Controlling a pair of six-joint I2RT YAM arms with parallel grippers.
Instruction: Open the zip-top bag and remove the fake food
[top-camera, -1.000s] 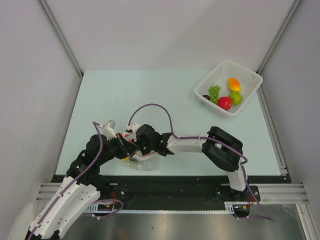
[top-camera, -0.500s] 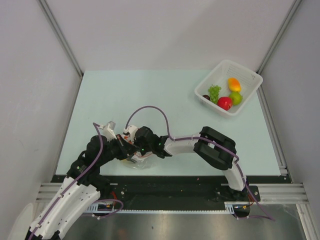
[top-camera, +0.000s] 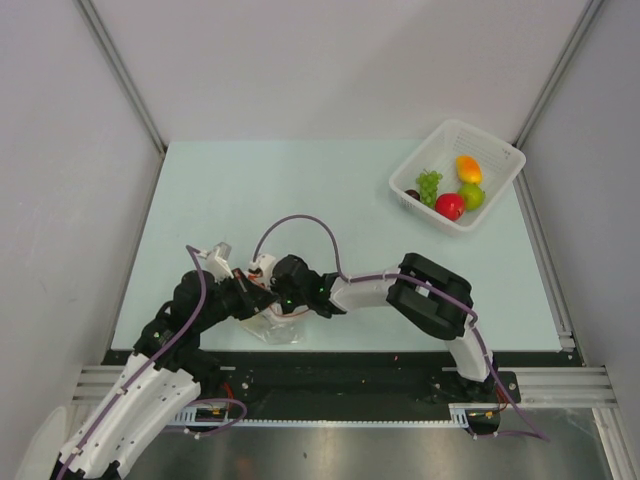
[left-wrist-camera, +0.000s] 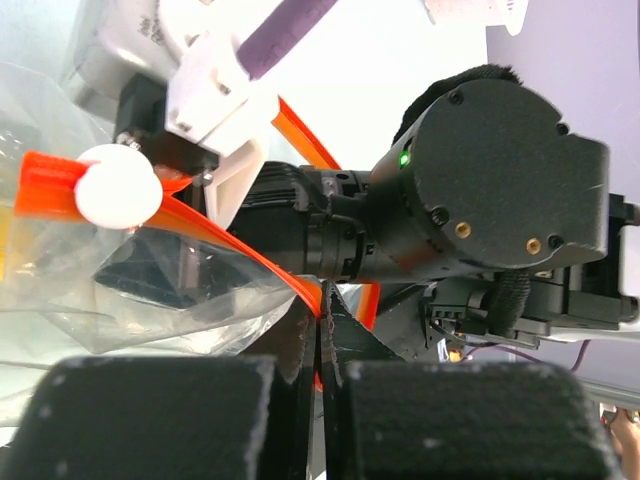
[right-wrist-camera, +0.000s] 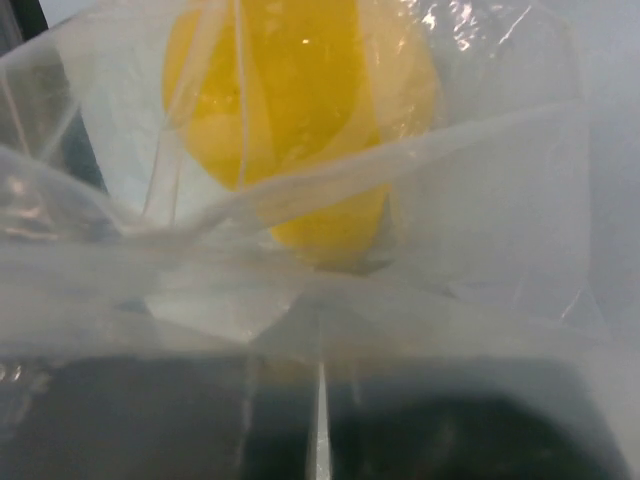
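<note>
Bag (top-camera: 275, 328) at lower left of top view, between both arms.
Left gripper (left-wrist-camera: 322, 345) clenched on orange zip strip (left-wrist-camera: 230, 245).
Right gripper (right-wrist-camera: 320, 420) looks pinched shut on bag film.
Yellow fruit (right-wrist-camera: 300, 120) inside bag: removal left to do.
Grapes (top-camera: 428, 185), apple (top-camera: 449, 206) and three more fruits in white basket (top-camera: 500, 152), upper right.
Mouth seems partly parted.
Pale green table (top-camera: 250, 190), plain grey walls (top-camera: 330, 60).

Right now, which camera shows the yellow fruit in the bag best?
The right wrist view: the yellow fruit looms large, seen through the clear zip-top bag. The left wrist view shows mainly the bag's orange zip strip pinched in the left gripper; from the top, both arms hide the fruit.
</note>
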